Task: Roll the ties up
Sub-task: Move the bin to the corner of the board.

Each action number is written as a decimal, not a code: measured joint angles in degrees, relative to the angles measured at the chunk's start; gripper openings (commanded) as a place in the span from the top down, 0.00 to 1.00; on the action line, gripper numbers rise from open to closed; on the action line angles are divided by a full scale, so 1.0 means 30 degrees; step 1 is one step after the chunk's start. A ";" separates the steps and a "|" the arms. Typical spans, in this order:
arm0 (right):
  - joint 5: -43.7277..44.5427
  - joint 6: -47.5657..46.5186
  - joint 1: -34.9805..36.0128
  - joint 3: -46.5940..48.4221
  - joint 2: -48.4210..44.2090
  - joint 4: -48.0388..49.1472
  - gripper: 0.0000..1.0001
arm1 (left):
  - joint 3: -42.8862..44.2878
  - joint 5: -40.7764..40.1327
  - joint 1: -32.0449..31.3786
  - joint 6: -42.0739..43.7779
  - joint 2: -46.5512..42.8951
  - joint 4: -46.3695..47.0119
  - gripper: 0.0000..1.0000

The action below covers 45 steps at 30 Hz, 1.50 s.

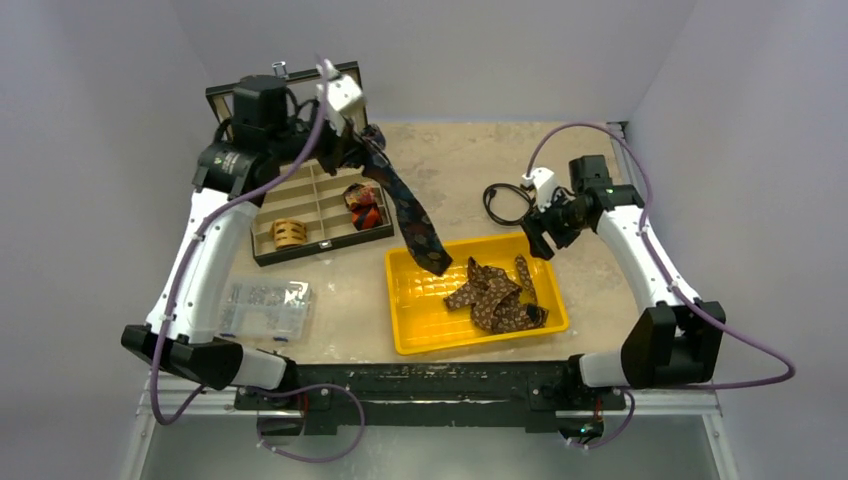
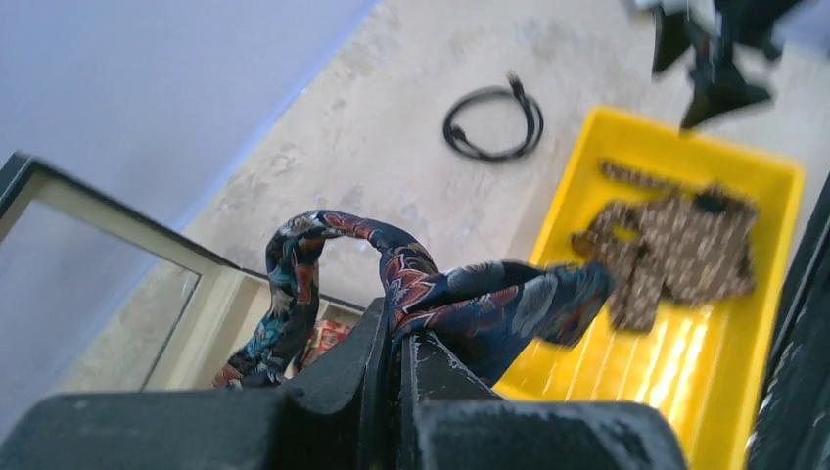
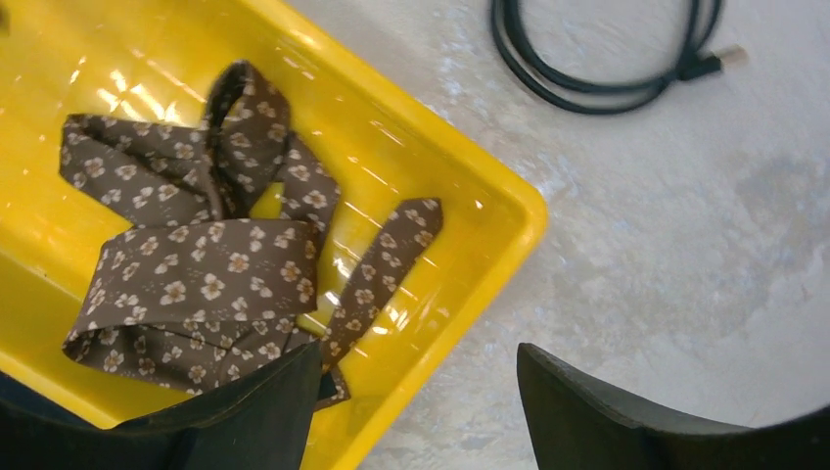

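My left gripper (image 1: 352,150) (image 2: 403,338) is shut on a dark navy floral tie (image 1: 408,208) (image 2: 460,299), held up beside the organizer. The tie hangs down, and its wide end reaches the far left corner of the yellow tray (image 1: 425,318). A brown flowered tie (image 1: 497,296) (image 3: 196,279) lies crumpled in that tray. My right gripper (image 1: 540,238) (image 3: 421,392) hovers open over the tray's far right corner, holding nothing. A tan coiled tie (image 1: 289,232) and a red-orange coiled tie (image 1: 363,207) sit in organizer compartments.
The divided organizer box (image 1: 312,190) stands at the back left with its lid raised. A clear plastic case (image 1: 265,307) lies in front of it. A black cable loop (image 1: 503,203) (image 3: 607,59) rests on the table behind the tray.
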 measured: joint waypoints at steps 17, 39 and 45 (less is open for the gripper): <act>-0.0634 -0.4473 1.5285 -0.0335 0.0153 -0.2164 0.23 | 0.1486 0.1355 0.9734 -1.0826 -0.3643 0.2776 1.00; 0.2798 -0.0233 1.4222 -0.4437 0.3235 0.3781 0.66 | -0.1304 0.1188 1.0207 -1.1176 -0.5406 0.2259 1.00; 0.4320 -0.2696 1.0273 -0.5792 0.2535 0.3832 0.55 | -0.1304 0.1515 1.0207 -1.1351 -0.4510 0.2761 1.00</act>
